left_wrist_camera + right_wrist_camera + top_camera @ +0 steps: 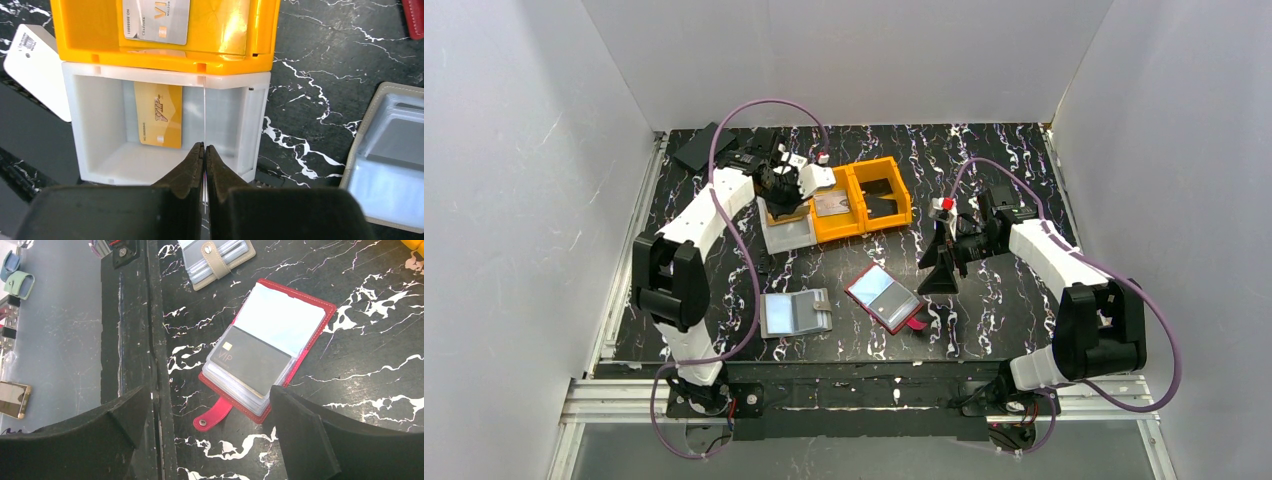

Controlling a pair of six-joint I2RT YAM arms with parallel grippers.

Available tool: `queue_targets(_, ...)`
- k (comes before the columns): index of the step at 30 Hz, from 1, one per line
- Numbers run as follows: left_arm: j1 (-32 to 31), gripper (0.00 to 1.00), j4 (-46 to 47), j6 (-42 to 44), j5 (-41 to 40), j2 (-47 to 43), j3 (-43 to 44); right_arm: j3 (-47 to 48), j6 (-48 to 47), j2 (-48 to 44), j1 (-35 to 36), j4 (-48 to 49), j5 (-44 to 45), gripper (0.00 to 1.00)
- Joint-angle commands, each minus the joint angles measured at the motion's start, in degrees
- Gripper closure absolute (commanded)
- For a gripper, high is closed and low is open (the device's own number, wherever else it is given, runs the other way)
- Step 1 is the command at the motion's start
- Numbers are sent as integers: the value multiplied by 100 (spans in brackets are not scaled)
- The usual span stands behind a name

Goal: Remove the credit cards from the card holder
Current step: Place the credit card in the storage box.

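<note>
A red card holder point(884, 298) lies open on the table's middle, with a black card point(250, 360) in its top clear sleeve point(280, 320). My right gripper point(210, 390) hovers open just right of it, its fingers wide apart and nothing between them. A beige card holder point(794, 312) lies open to the left. My left gripper point(204, 146) is shut on a credit card point(204, 110) seen edge-on as a thin line, held over the white bin point(252, 120). A gold card point(159, 122) lies in that bin.
Orange bins point(864, 200) stand right of the white bin point(786, 232); one holds a silver card point(156, 20). A white tag point(35, 70) lies behind the bins. A dark flat piece point(699, 147) sits at the back left corner. White walls enclose the table.
</note>
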Motion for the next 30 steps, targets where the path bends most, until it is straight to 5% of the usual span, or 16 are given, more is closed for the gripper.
queue_targets(1, 219, 100, -4, 229, 513, 210, 117, 28, -132, 61, -41, -148, -140, 2)
queue_targets(30, 549, 100, 328, 223, 616, -388, -756, 31, -300, 148, -94, -313, -303, 2)
